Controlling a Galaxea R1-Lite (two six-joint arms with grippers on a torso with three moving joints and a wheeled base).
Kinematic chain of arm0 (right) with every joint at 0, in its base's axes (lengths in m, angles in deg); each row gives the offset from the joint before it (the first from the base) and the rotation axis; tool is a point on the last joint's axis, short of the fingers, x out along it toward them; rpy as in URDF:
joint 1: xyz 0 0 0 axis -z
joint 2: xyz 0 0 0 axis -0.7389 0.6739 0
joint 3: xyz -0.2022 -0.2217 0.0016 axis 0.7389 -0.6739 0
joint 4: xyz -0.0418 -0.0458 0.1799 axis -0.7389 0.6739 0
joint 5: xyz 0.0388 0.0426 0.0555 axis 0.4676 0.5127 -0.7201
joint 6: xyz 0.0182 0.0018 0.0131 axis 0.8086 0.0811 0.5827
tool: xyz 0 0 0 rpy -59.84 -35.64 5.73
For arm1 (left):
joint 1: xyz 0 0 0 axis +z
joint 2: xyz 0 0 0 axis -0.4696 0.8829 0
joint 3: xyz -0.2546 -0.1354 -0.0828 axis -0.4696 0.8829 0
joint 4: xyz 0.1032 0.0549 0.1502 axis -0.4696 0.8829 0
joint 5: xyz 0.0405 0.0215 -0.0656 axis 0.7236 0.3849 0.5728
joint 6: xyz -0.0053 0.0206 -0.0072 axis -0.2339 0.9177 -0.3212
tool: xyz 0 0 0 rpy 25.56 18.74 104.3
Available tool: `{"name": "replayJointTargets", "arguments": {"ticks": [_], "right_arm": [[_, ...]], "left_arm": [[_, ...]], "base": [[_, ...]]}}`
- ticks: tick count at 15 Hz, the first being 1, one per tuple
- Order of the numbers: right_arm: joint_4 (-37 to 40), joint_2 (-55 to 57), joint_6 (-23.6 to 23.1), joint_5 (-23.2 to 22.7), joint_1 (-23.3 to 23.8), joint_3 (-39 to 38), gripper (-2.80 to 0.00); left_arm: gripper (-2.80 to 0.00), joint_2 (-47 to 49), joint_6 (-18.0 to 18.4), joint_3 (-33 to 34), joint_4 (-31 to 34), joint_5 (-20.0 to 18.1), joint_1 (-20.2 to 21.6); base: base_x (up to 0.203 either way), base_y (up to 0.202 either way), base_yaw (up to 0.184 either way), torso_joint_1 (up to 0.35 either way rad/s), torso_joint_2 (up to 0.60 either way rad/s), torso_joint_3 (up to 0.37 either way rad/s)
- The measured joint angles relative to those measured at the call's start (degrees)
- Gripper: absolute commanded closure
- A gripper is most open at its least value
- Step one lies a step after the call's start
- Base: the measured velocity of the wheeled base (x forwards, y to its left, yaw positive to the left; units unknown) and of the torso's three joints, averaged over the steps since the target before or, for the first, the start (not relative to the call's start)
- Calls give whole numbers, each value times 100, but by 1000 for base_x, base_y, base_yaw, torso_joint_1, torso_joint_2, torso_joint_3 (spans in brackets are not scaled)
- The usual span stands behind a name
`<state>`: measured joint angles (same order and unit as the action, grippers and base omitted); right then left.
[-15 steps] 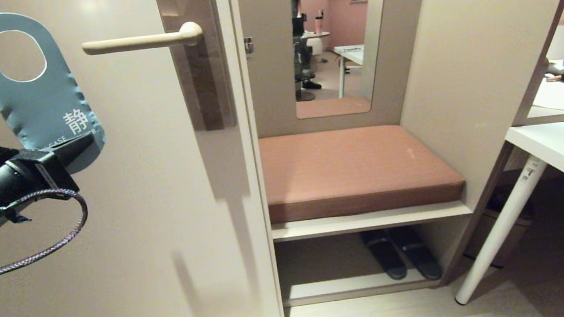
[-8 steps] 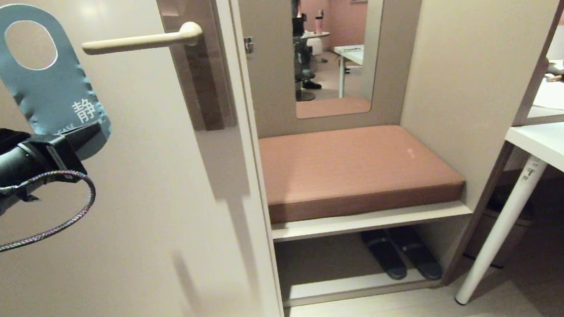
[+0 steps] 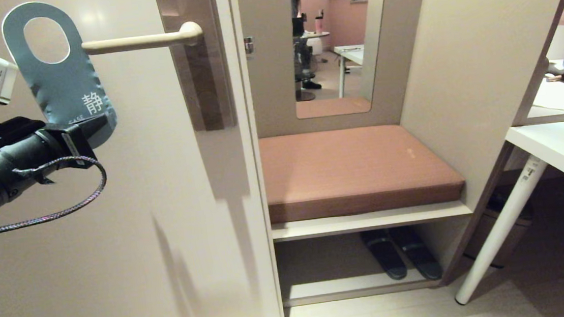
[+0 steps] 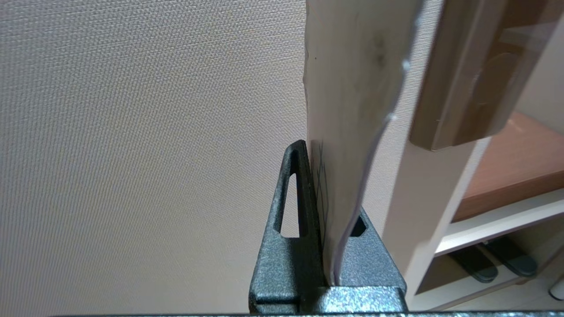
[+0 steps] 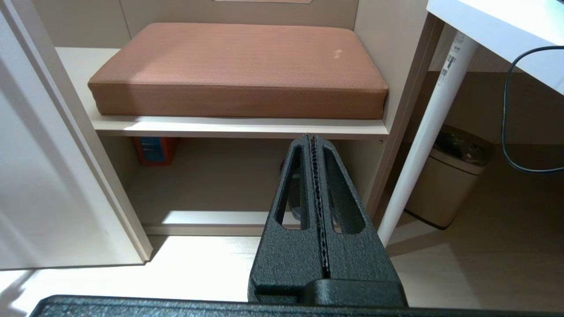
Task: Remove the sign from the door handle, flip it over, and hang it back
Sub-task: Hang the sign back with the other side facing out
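One sign [image 3: 63,80], blue face outward, nears the door handle [image 3: 144,40] in the left gripper [image 3: 86,130].

Over the last second the left gripper, clenched on the sign's lower end, has carried it rightward across the door [image 3: 164,214]; the oval hole's rim now just meets the lever's free tip, where before it stood well apart. Rehanging appears imminent: the hole must next slide along the lever. The right gripper [image 5: 315,176] hangs closed and empty before the cushioned bench [image 5: 238,66].
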<state>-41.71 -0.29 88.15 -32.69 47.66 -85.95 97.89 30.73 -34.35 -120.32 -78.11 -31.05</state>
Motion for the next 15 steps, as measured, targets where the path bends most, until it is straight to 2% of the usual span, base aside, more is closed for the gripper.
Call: {"name": "replayJointTargets", "arguments": {"ticks": [11,15], "right_arm": [[-2,0,-2,0,-2,0,0],[0,0,0,2,-2,0,0]], "left_arm": [[0,462,29,-245,-29,-1,32],[0,553,175,-300,-36,5,7]], "base": [[0,0,0,0,0,0],[0,0,0,0,0,0]]}}
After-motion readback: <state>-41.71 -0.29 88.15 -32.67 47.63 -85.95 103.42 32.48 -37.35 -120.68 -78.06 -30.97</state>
